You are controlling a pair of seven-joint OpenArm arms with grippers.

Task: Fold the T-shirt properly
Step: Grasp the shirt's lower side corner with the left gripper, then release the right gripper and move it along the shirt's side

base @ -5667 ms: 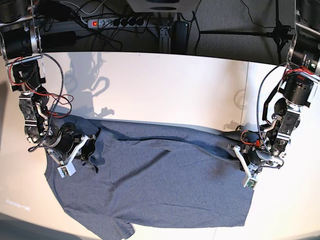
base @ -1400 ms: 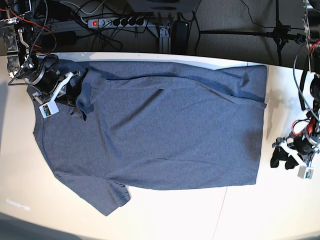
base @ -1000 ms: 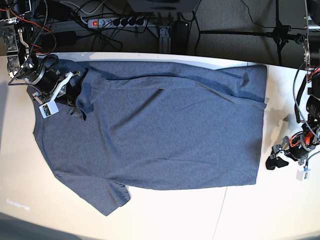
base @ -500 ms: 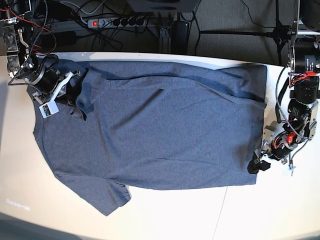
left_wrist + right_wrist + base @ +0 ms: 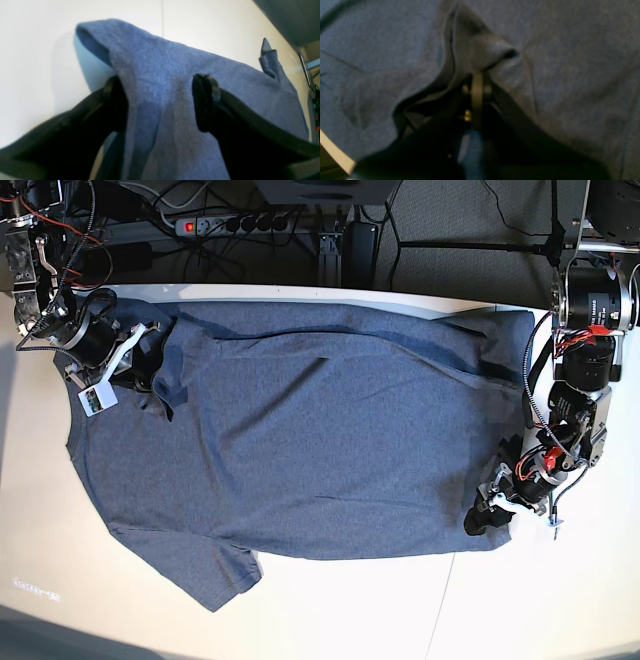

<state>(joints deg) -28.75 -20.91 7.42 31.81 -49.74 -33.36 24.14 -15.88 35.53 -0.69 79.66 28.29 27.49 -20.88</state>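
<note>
A white table [image 5: 330,610] fills most of the overhead view. Above its far edge, at upper left, a power strip [image 5: 235,224] with a lit red switch lies on the dark floor among tangled cables [image 5: 190,198]. A black stand [image 5: 520,246] spreads its legs at upper right.

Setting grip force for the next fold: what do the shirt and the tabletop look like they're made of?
The T-shirt looks like soft knit jersey, probably cotton: matte heathered blue-grey, and it drapes limply between the left gripper fingers. The table looks like a hard, smooth white laminate or painted board with a faint sheen; a thin seam crosses it.
</note>
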